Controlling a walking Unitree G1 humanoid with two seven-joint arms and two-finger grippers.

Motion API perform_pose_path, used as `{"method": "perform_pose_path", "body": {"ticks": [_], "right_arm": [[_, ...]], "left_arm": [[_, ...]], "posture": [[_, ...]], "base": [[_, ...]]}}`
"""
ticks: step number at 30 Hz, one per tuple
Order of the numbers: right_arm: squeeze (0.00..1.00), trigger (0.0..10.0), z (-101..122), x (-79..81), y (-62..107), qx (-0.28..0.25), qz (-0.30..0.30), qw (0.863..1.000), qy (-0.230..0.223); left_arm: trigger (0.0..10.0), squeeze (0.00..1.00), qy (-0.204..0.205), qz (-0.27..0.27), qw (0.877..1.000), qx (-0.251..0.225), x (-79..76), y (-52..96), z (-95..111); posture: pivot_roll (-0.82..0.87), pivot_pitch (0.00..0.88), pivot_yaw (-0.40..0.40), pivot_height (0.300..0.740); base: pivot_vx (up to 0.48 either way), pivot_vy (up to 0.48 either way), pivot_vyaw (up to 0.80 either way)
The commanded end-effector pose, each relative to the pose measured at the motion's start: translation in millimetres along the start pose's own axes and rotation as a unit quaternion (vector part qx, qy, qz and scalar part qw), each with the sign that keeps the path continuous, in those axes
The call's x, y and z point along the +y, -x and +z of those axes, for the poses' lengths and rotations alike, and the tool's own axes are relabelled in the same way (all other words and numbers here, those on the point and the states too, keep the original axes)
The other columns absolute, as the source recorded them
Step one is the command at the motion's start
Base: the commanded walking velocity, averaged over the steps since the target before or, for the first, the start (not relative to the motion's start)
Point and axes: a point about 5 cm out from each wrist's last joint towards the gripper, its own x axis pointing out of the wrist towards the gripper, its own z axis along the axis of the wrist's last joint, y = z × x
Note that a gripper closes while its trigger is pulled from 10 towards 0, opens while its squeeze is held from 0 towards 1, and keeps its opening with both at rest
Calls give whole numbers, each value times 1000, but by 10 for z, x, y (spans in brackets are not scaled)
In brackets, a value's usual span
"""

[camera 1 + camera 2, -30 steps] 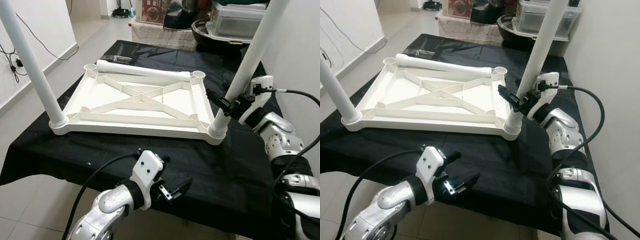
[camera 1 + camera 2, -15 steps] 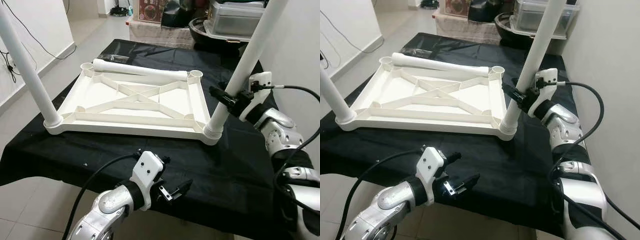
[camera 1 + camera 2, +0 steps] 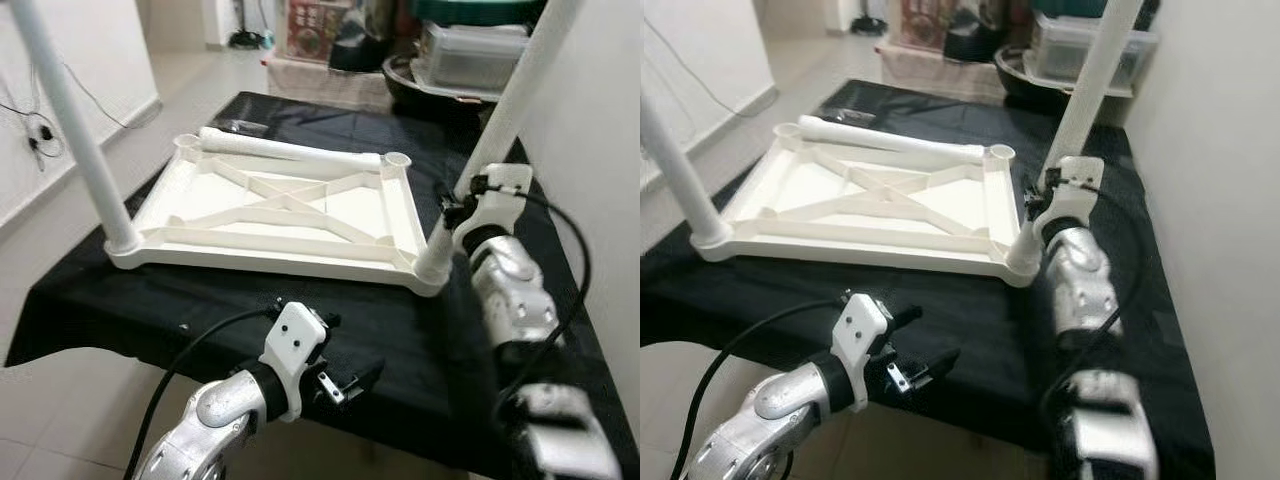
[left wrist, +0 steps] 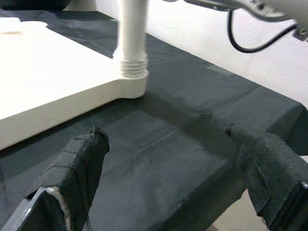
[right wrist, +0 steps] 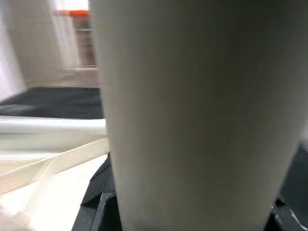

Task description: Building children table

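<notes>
right gripper [image 3: 462, 203] clamped on white plastic tube leg [image 3: 497, 128], standing in near-right socket of upturned white tabletop [image 3: 270, 210] | left gripper [image 3: 352, 380] spread, empty, just above table edge | risk: skewed twisting cross-threads leg

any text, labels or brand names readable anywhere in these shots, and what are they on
None can be read.
The red box on the cloth-covered stand beyond the table carries print, but it is too small and blurred to make out.
The white table top, the standing leg at the right gripper, the loose leg lying across the far end and the black cloth show no markings.
</notes>
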Motion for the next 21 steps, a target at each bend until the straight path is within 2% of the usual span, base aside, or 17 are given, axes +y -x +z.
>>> {"method": "perform_pose_path", "body": {"ticks": [1,2,5,7,9,13,14,15,19,20,21], "right_arm": [[0,0,-200,-80,85,52,-79,996,9],[0,0,-200,-80,85,52,-79,996,9],[0,0,-169,205,155,53,-122,991,-24],[0,0,-169,205,155,53,-122,991,-24],[0,0,-168,349,199,59,-154,985,-48],[0,78,-176,433,224,61,-159,983,-68],[0,9529,-170,466,242,58,-146,985,-71],[0,10000,-149,490,248,43,-114,990,-71],[0,10000,-124,515,274,36,-92,992,-75],[1000,10000,-94,499,290,16,-61,996,-68],[1000,10000,-94,499,290,16,-61,996,-68]], "left_arm": [[10000,0,-1,-4,1000,6,9,-10,-30],[10000,0,-1,-4,1000,6,9,-10,-30],[10000,0,-1,1,1000,5,17,-8,-31],[10000,0,-1,1,1000,5,17,-8,-31],[10000,0,0,3,1000,5,15,-2,-30],[10000,0,0,4,1000,5,9,0,-27],[10000,0,1,4,1000,5,6,-1,-26],[10000,0,1,4,1000,4,4,-3,-27],[10000,0,2,4,1000,4,2,-5,-27],[10000,0,3,3,1000,4,0,-9,-28],[10000,0,3,3,1000,4,0,-9,-28]], "posture": [[99,79,-63,740],[99,79,-63,740],[105,81,-72,740],[105,81,-72,740],[106,86,-75,740],[104,86,-75,740],[103,86,-75,740],[100,89,-75,740],[97,89,-75,740],[95,88,-76,740],[95,88,-76,740]], "base": [[0,0,0],[0,0,0],[0,0,0],[0,0,0],[0,0,0],[0,0,0],[0,0,0],[0,0,0],[0,0,0],[0,0,0],[0,0,0]]}}
